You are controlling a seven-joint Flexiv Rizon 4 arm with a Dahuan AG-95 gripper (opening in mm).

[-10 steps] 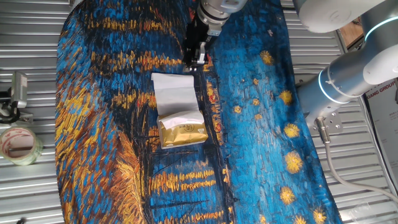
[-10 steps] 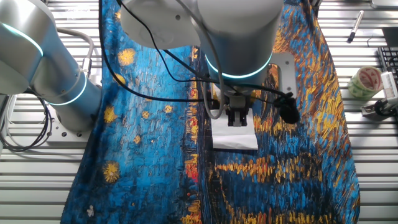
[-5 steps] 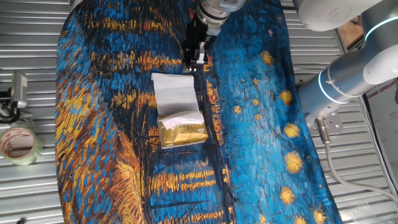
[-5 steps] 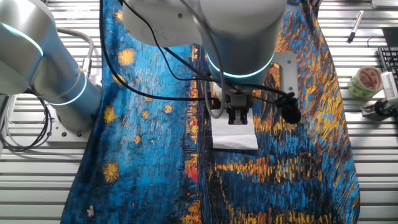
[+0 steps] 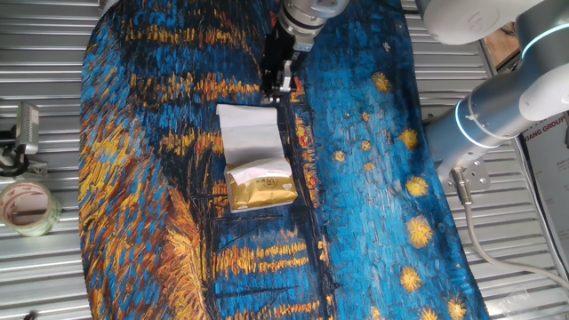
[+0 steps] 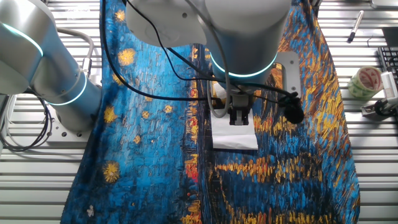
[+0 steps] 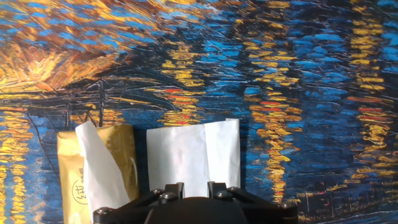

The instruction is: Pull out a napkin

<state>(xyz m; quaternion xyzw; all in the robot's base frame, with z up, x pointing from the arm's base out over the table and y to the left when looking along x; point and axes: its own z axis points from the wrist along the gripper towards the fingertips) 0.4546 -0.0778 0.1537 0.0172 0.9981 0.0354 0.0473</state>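
White napkin [image 5: 250, 133] lies flat at the pack's [image 5: 260, 189] 12 o'clock; tool [image 5: 277, 86] above its far edge, apparently narrowly spread, pinching nothing.

Table [image 5: 53, 284]: ribbed grey metal slats, exposed at both sides. Centre covered by painted cloth [image 5: 373, 178], blue and gold swirls, yellow star dots. Tape roll [image 5: 27, 206] at table edge beside cloth; small metal clamp [image 5: 25, 129] just above it. Pen [image 6: 355, 26] on slats in the other fixed view. Lighting even, shadows soft.
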